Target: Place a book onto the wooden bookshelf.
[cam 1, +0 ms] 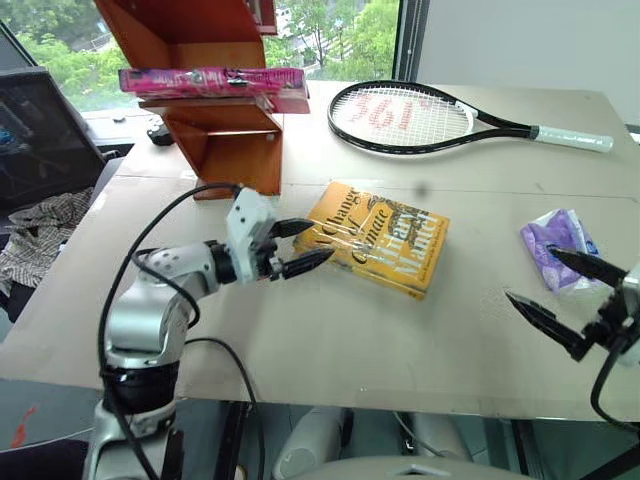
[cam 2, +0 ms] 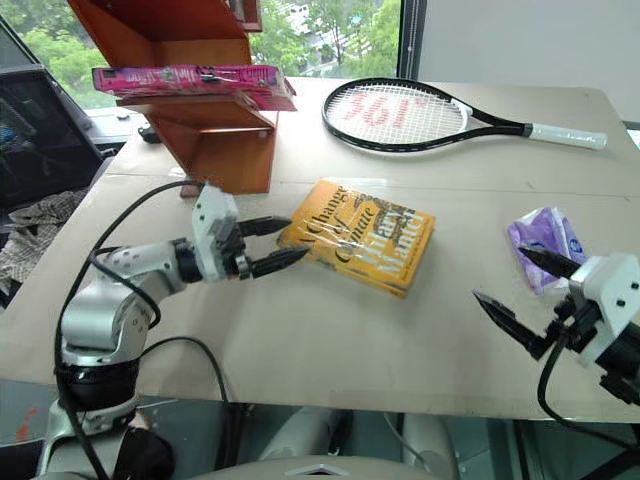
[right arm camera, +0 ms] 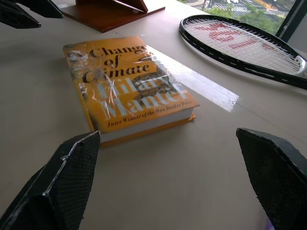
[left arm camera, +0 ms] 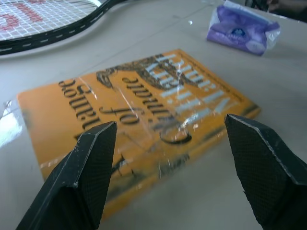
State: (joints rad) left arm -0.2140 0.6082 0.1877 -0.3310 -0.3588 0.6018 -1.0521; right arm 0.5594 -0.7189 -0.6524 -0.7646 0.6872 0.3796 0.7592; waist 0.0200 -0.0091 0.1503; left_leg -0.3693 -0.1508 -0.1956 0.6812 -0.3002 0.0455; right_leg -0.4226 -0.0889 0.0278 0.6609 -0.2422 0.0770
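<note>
the large bright pink glossy book lies flat on a shelf of the reddish-brown wooden bookshelf in the upper left of the head view, one end jutting a little past the shelf's edge toward the centre. with the yellow-orange book still on the table, the placing step looks unfinished and both arms are clear of the shelf.

the left gripper, at centre left, has its two black fingers apart and empty, pointing at the near corner of the yellow-orange hardback book with dark lettering that lies flat at the middle of the beige table. the right gripper, at the lower right edge, stands wide apart and holds nothing, just below a purple tissue packet. a black tennis racket with white strings lies across the upper middle.

what remains is probably to grasp the yellow-orange book, lift it and place it on the bookshelf without bumping the shelf.
</note>
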